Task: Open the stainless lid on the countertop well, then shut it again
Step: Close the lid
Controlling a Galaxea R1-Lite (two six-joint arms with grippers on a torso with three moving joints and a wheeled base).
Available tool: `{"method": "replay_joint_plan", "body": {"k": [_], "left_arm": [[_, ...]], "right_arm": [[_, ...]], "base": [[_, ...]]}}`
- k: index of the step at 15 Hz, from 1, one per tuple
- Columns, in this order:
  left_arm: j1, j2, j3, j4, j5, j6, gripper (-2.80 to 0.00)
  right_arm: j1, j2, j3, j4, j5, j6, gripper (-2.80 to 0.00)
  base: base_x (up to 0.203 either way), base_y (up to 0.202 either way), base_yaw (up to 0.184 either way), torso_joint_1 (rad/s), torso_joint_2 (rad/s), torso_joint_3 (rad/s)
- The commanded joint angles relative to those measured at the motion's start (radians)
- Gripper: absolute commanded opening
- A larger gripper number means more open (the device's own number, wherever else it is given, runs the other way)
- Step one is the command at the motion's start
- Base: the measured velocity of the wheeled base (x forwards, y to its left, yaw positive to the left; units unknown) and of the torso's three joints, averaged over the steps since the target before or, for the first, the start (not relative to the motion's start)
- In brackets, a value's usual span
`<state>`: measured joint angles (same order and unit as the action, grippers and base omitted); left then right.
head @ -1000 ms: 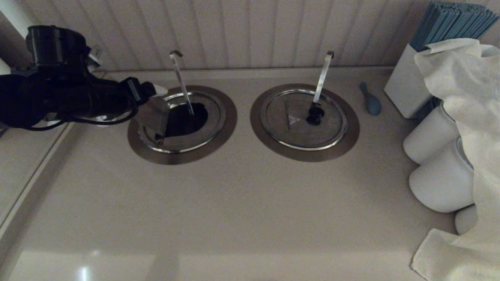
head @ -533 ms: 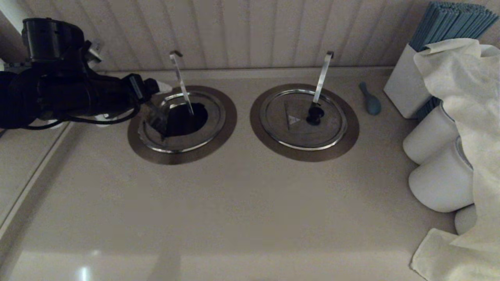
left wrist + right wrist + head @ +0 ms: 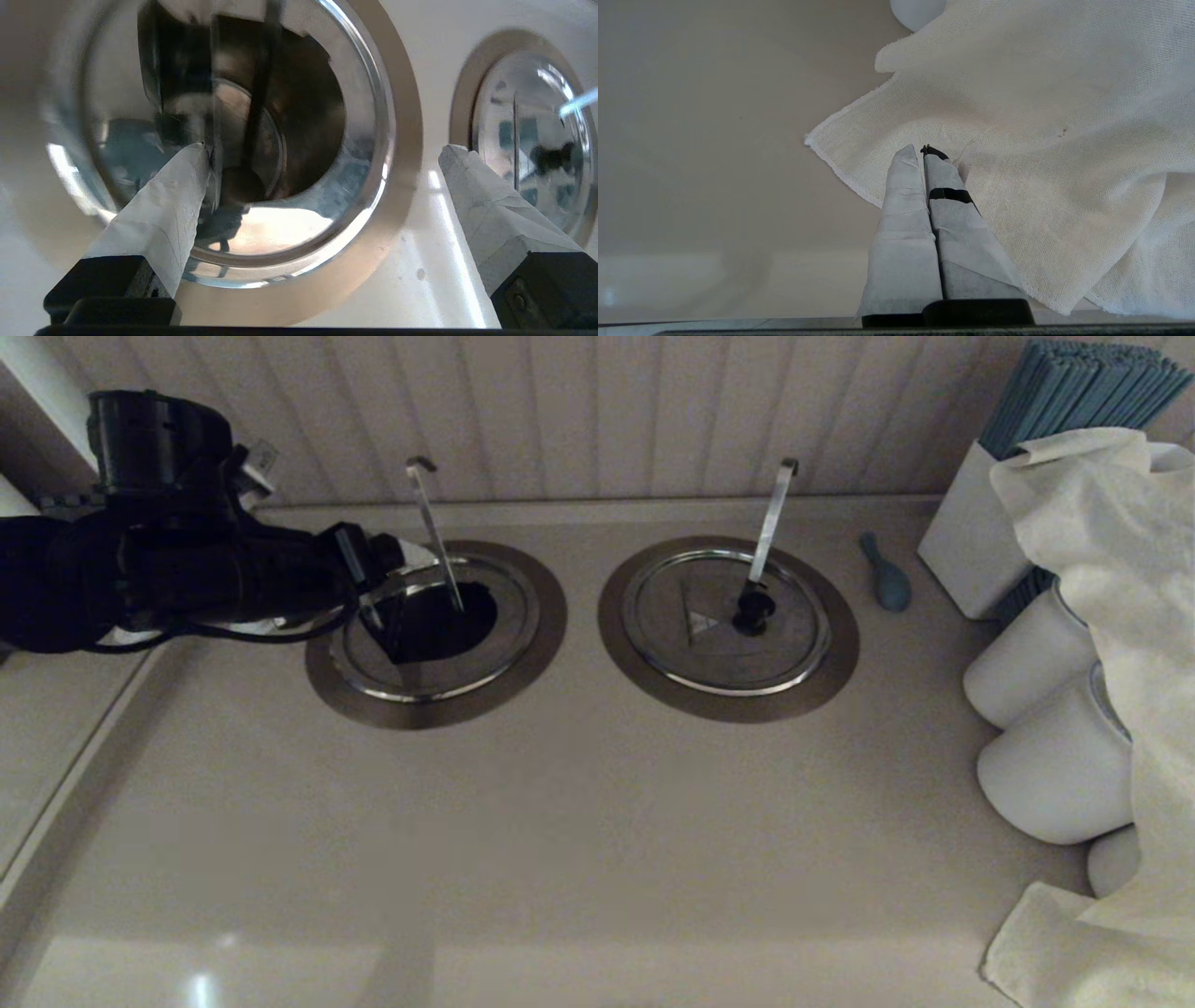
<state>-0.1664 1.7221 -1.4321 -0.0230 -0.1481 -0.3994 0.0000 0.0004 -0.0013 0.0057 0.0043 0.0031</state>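
Stainless lid on countertop well, folding section raised, hole exposed | left pincer spread apart, one fingertip touching flap | right pincer closed together over white cloth

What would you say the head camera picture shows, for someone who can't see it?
The left gripper reaches over a round steel lid whose flap is folded up, showing the dark well. Beside it sits a second, closed lid.

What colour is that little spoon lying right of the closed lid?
The spoon is a muted blue-grey, seen best in the head view.
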Motion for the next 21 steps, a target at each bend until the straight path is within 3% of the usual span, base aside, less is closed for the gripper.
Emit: {"method": "replay_joint_plan", "body": {"k": [1,12,17,21], "left_arm": [[-0.017,0.014,0.004,-0.002,-0.001,-0.004,0.0],[-0.091,0.024,0.027,-0.015,0.03,-0.003,0.0],[-0.093,0.016,0.024,-0.022,0.05,-0.003,0.0],[-0.087,0.079,0.017,-0.19,0.048,0.003,0.0]], "right_arm": [[0.0,0.0,0.001,0.0,0.0,0.0,-2.8],[0.0,0.0,0.0,0.0,0.0,0.0,-2.8],[0.0,0.0,0.0,0.0,0.0,0.0,-2.8],[0.0,0.0,0.0,0.0,0.0,0.0,-2.8]], "base": [[0.0,0.0,0.0,0.0,0.0,0.0],[0.0,0.0,0.0,0.0,0.0,0.0],[0.0,0.0,0.0,0.0,0.0,0.0],[0.0,0.0,0.0,0.0,0.0,0.0]]}}
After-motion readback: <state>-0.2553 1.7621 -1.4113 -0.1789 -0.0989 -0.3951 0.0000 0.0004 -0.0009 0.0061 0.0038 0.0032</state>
